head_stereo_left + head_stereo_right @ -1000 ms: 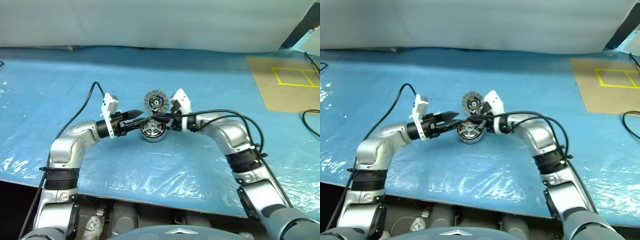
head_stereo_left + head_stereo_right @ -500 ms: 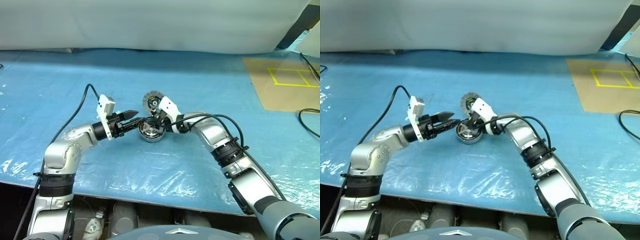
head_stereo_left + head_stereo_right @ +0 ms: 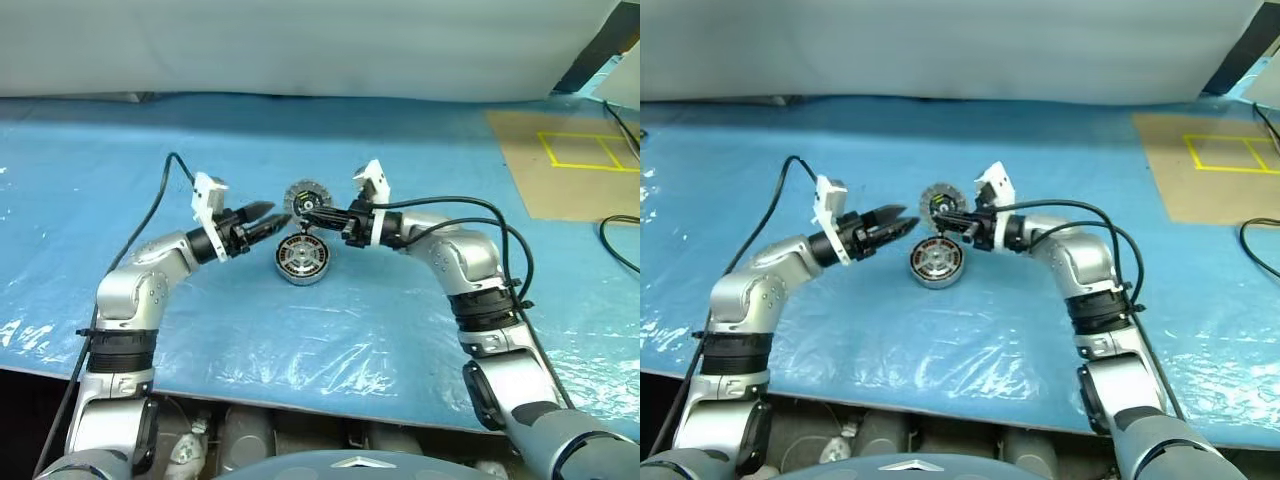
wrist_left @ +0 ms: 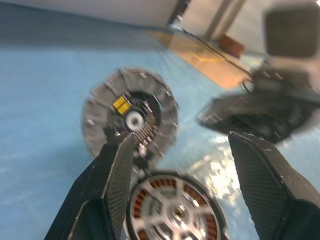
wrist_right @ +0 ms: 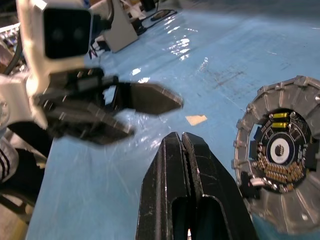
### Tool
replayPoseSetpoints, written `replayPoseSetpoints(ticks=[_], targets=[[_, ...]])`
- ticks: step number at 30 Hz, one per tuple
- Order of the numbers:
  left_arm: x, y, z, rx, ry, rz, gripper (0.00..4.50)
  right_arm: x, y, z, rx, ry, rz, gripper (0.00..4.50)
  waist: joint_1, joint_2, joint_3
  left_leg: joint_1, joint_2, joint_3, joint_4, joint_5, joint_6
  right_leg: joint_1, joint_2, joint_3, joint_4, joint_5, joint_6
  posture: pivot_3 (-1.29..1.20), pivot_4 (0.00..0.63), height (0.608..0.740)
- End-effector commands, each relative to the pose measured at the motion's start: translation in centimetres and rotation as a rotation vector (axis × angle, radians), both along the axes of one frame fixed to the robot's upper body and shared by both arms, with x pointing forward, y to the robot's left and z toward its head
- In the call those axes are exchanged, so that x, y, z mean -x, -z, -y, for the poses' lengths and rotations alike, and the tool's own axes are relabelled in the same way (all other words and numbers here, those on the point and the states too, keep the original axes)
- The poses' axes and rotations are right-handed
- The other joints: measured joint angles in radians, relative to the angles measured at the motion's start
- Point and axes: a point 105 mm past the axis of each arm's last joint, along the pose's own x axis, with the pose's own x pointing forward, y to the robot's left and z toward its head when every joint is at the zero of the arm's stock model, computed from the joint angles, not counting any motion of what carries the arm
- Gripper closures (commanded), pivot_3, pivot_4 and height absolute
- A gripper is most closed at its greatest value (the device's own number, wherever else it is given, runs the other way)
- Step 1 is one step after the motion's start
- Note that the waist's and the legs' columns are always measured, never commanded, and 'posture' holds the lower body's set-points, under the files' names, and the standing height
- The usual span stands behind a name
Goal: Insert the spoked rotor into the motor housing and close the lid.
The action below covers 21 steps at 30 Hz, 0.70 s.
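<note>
Blue plastic sheeting covers the desk (image 3: 400,320). One motor housing (image 3: 303,261) sits on it with one spoked rotor (image 4: 172,214) inside; one lid (image 3: 307,199) lies just behind. Left claw (image 3: 272,217) gapes empty; right claw (image 3: 312,215) is pinched closed, empty.

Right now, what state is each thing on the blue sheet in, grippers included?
Short round silver motor housing: upright on the blue sheet, open-topped, copper windings showing.
Thin grey spoked rotor: seated inside the housing.
Round lid with silver segmented rim and black centre: off the housing, beyond it, segmented face showing.
Left gripper: open, empty, above the sheet.
Right gripper: shut, empty, beside the lid.
</note>
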Motion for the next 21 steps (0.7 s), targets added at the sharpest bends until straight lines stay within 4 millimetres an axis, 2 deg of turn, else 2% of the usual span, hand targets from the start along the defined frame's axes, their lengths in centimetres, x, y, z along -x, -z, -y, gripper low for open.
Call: replayPoseSetpoints(ticks=[1,5,7,11,15,18,20,21], targets=[[-1.7,-2.4,-2.1,0.065,-0.123,0.076,1.37,0.9,-0.7,1.8,0.022,0.012,0.039,4.5,0.001,0.0,0.0,0.0,0.0,0.0,0.0,-0.001,-0.001,0.0,0.0,0.0,0.0,0.0,0.0,0.0,0.15,0.74],[-3.6,-2.7,-3.5,0.063,-0.206,0.096,1.37,0.4,-0.3,4.4,0.045,0.109,0.02,4.5,0.0,0.0,0.0,0.0,-0.001,0.0,0.001,-0.001,-0.001,0.0,0.0,0.0,0.0,0.0,0.0,0.0,0.15,0.74],[-4.6,-2.6,-3.7,0.051,-0.215,0.092,1.37,0.7,0.1,5.0,0.047,0.124,0.006,4.5,-0.001,0.0,0.0,0.001,-0.001,0.0,0.001,-0.001,-0.001,0.0,0.0,0.0,0.0,0.0,0.0,0.0,0.15,0.74],[-8.2,-2.4,-4.2,0.058,-0.28,0.07,1.37,1.2,1.1,5.4,0.047,0.176,-0.034,4.5,0.008,0.0,0.0,0.001,-0.002,0.0,0.002,0.0,0.0,0.0,0.001,0.0,0.001,0.0,0.0,0.0,0.15,0.74],[-10.5,-1.4,-3.0,-0.017,-0.278,0.03,2.6,1.6,1.7,5.7,0.057,0.213,-0.051,4.5,0.021,0.0,0.0,0.0,-0.006,-0.001,0.002,0.001,0.001,0.001,0.0,0.001,0.0,0.002,0.003,0.0,0.15,0.74],[-10.9,-1.1,-1.0,-0.05,-0.216,0.019,3.61,1.8,1.8,6.1,0.064,0.243,-0.056,4.5,0.026,-0.001,0.0,-0.001,-0.007,-0.003,0.002,0.001,0.001,0.001,-0.001,0.001,-0.001,0.002,0.003,0.0,0.15,0.74],[-10.6,-1.1,1.2,-0.082,-0.12,0.037,4.33,2.2,2.1,6.5,0.079,0.259,-0.063,4.5,0.029,-0.001,0.001,-0.001,-0.007,-0.003,0.001,0.001,0.001,0.001,-0.001,0.001,-0.001,0.002,0.003,0.0,0.15,0.74],[-10.5,-1.2,2.2,-0.093,-0.084,0.047,4.46,2.4,2.2,6.6,0.087,0.266,-0.066,4.5,0.03,-0.002,0.001,-0.001,-0.007,-0.003,0.001,0.001,0.001,0.001,-0.001,0.0,-0.001,0.002,0.003,0.0,0.15,0.74]])
